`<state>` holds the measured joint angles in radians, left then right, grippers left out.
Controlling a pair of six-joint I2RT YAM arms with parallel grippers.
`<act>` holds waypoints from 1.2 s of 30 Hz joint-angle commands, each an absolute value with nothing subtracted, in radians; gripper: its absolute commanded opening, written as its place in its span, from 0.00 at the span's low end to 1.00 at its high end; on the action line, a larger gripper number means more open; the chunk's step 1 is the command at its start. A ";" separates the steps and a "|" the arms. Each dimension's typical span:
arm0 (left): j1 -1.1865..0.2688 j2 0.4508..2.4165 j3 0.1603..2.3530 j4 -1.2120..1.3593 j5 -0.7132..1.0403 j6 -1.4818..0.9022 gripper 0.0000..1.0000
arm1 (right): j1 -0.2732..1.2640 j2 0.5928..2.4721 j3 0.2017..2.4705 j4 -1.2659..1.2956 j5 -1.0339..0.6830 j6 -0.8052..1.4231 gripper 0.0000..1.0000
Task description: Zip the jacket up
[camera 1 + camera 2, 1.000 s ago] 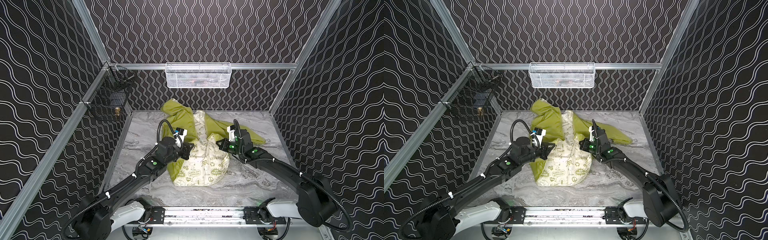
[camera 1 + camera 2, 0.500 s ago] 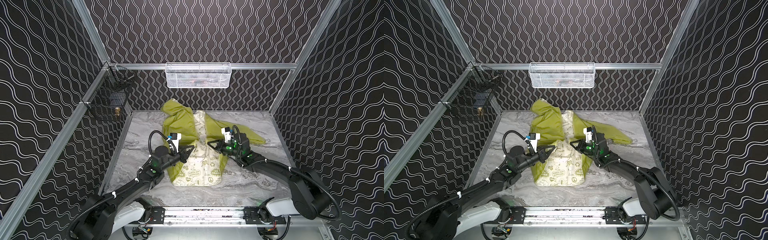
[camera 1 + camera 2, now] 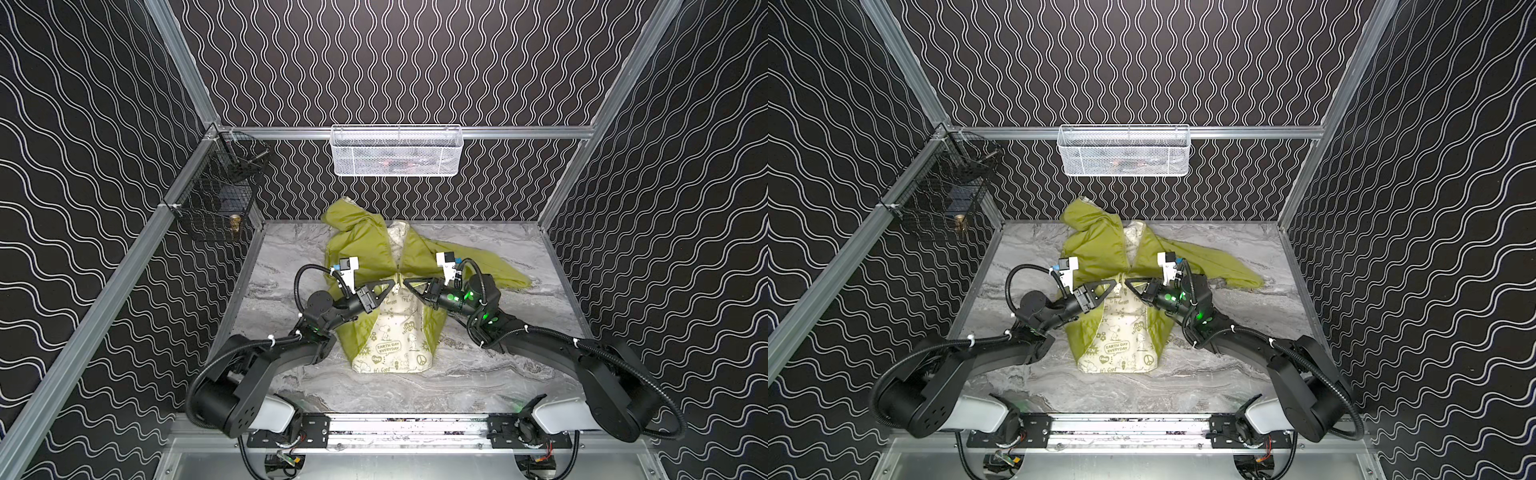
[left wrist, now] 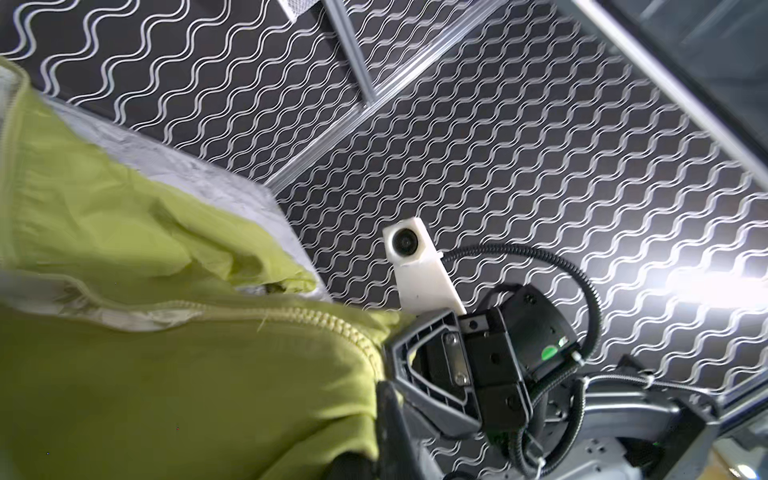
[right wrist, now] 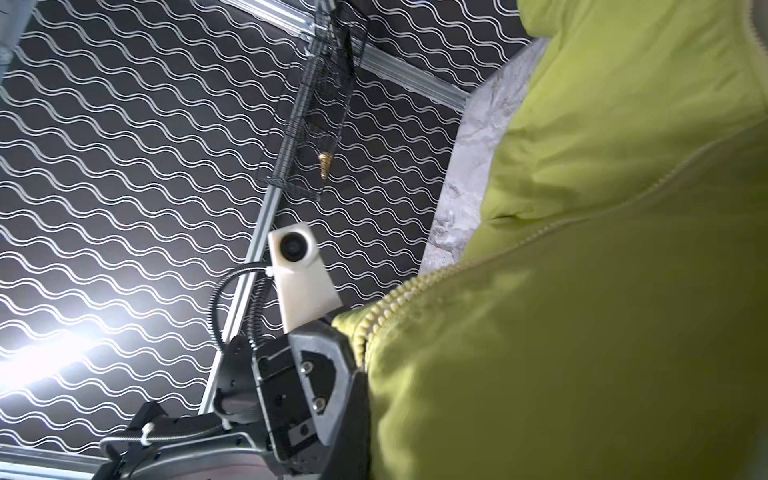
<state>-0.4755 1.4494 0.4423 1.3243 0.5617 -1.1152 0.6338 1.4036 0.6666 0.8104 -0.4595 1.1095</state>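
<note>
Left gripper (image 3: 390, 284) and right gripper (image 3: 408, 283), tips almost meeting, each clamp a front edge of the jacket (image 3: 361, 249), central on the table (image 3: 478, 374); its zipper (image 4: 332, 322) runs 12-to-6 o'clock, unjoined ends toward 6.

Bare tabletop (image 3: 415, 386) in front of jacket (image 3: 357, 245)

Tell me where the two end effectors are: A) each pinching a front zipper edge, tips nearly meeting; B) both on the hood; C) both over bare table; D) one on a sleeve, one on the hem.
A: in both top views the left end effector and right end effector face each other mid-front on the jacket, shut on its toothed edges.
</note>
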 commanded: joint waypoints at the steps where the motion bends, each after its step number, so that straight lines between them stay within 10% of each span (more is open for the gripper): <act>1: -0.470 1.475 0.440 1.545 0.584 -1.220 0.00 | 0.641 1.382 0.661 0.875 -0.385 1.125 0.00; 36: -0.468 1.443 0.469 1.546 0.585 -1.270 0.00 | 0.734 1.357 0.670 0.988 -0.212 1.137 0.00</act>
